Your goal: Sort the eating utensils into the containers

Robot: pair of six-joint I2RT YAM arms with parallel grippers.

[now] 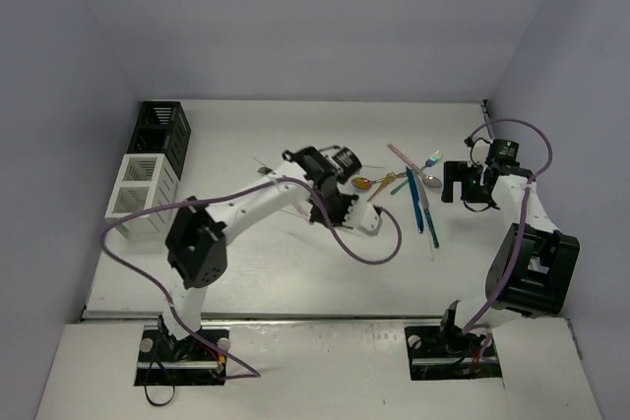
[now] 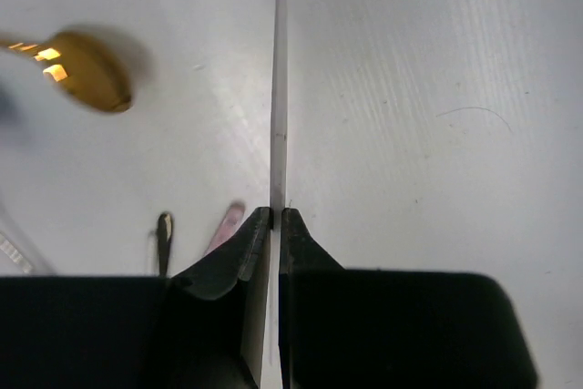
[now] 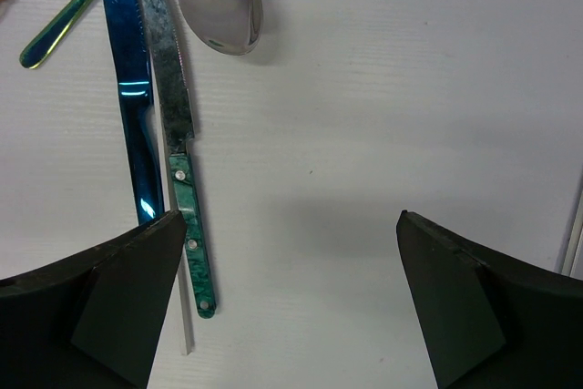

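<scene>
Thin pale stick (image 2: 279,88) pinched in left end effector (image 2: 276,218); gold spoon (image 2: 86,70) flat nearby. Black caddy (image 1: 180,140) & white caddy (image 1: 138,209) upright, left side.

Lab booth, bare walls (image 1: 315,27), white table (image 1: 256,282) (two bolted arms (image 1: 246,206))

the top view looks down from above and behind the arms over the whole desk (image 1: 276,277). each wrist view peers close past its own jaws at the desk; the gold spoon (image 2: 86,70), left beyond the left jaws, also shows from above.
</scene>
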